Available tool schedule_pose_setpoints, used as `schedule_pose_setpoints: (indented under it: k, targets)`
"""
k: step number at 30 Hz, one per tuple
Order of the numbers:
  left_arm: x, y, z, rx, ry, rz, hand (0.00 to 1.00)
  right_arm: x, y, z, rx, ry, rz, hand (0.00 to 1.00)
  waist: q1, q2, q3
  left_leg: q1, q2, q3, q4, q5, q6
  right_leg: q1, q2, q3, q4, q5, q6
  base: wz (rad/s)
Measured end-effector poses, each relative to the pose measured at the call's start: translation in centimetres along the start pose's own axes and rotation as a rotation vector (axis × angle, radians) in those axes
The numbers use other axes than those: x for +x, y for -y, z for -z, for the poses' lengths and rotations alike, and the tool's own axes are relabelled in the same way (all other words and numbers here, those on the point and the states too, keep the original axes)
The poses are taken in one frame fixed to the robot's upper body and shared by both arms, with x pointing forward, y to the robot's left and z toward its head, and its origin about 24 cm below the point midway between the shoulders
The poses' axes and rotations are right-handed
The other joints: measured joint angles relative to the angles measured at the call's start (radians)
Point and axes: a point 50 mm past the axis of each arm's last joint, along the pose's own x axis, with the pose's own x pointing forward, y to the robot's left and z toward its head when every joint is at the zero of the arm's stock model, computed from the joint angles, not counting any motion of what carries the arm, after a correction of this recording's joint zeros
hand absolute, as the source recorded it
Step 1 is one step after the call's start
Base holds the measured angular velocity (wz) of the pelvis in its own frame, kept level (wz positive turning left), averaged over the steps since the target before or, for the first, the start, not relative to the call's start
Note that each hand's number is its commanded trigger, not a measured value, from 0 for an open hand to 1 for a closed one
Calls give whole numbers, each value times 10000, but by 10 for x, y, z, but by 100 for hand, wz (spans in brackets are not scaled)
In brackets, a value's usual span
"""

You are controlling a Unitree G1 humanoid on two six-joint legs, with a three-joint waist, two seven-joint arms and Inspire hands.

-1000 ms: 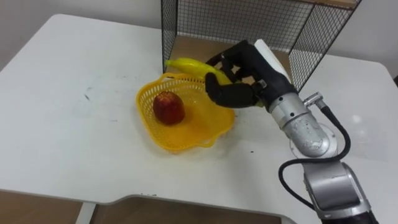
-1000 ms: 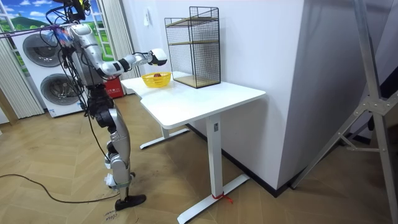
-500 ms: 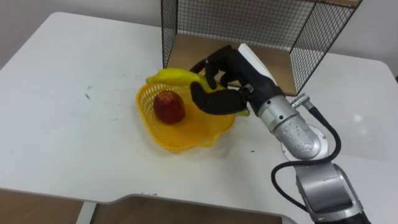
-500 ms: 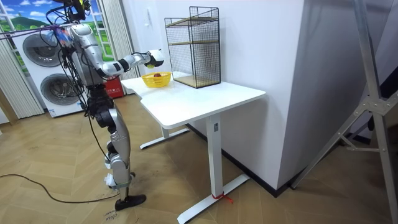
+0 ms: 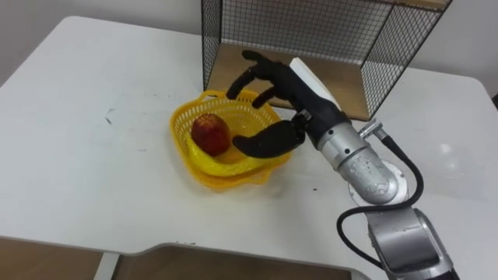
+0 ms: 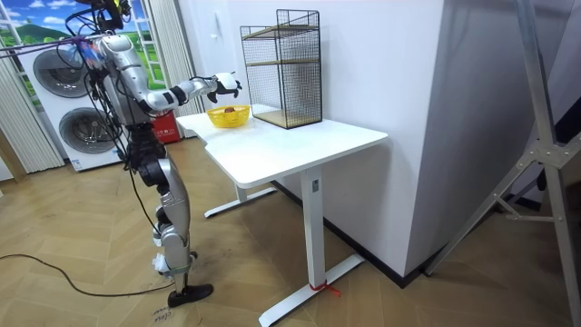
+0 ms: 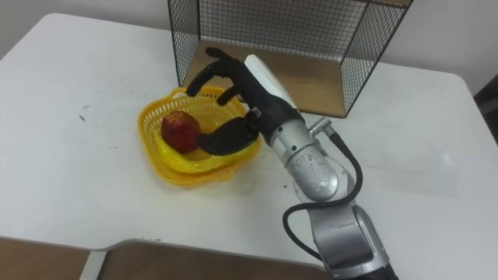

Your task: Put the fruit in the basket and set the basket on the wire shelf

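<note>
Your right hand [image 5: 292,105] hangs over the basket [image 5: 180,124] wide open, with the fingers spread above the far rim and the thumb held above the basket, gripping nothing. The apple [image 5: 210,132] sits in the basket's left half, just beside the thumb tip in view. A yellow strip [image 5: 222,162] along the bottom could be a banana, but against the yellow basket you can't really tell. The basket is on the desk [image 5: 93,155], right in front of the shelf [image 5: 311,23], near its left corner post and not on it yet. In the room view your robot stands at the desk end on the room view's left, with that arm stretched out.
</note>
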Motion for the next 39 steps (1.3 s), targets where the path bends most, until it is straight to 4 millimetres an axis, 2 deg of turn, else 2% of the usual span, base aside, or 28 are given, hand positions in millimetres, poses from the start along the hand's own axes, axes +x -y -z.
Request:
schedule_pose_setpoints:
  k: [11,17,22,28,31,35,37,39]
  targets:
    - [0,0,0,-16,18,-8,0,0,0,0,-148,-40,24,0,-39,5,6,1,0,-1,3,0,-1,6,1,-6,3,0,0,0]
    - [0,0,0,-14,14,-8,0,0,1,0,-191,-53,56,0,-81,62,44,-7,0,-15,-18,0,-1,5,1,-29,-2,0,0,0]
    - [0,0,-1,-96,16,-57,0,-1,3,1,-100,-63,346,0,-101,66,46,-15,0,-44,-29,0,-1,2,0,-55,-2,0,0,0]
    - [-1,-2,4,-2280,-306,-570,0,-4,11,5,1197,63,1070,0,-191,96,33,4,0,-68,-47,0,0,8,-1,-83,-8,0,0,0]
    - [-2,0,10,-3850,-512,-798,0,-10,25,13,1652,-158,2097,0,-199,185,30,86,0,-86,-50,-1,1,106,-6,-83,-22,0,0,2]
    - [-4,0,27,-6532,-1400,-1408,0,-26,31,37,2264,-1039,3379,0,-141,263,8,151,-1,-112,-99,0,-1,238,-6,-142,-156,-1,1,1]
    - [-5,-2,33,-7468,-1751,-1862,0,-32,33,46,2602,-1407,3901,0,-143,329,45,188,0,-131,-61,1,-2,314,-12,-217,-163,-1,1,4]
    - [-8,-9,40,-8749,-2104,-2637,0,-38,35,55,2935,-1793,4600,0,-180,405,16,172,-1,-165,-49,-2,-5,321,-12,-239,-163,-1,1,5]
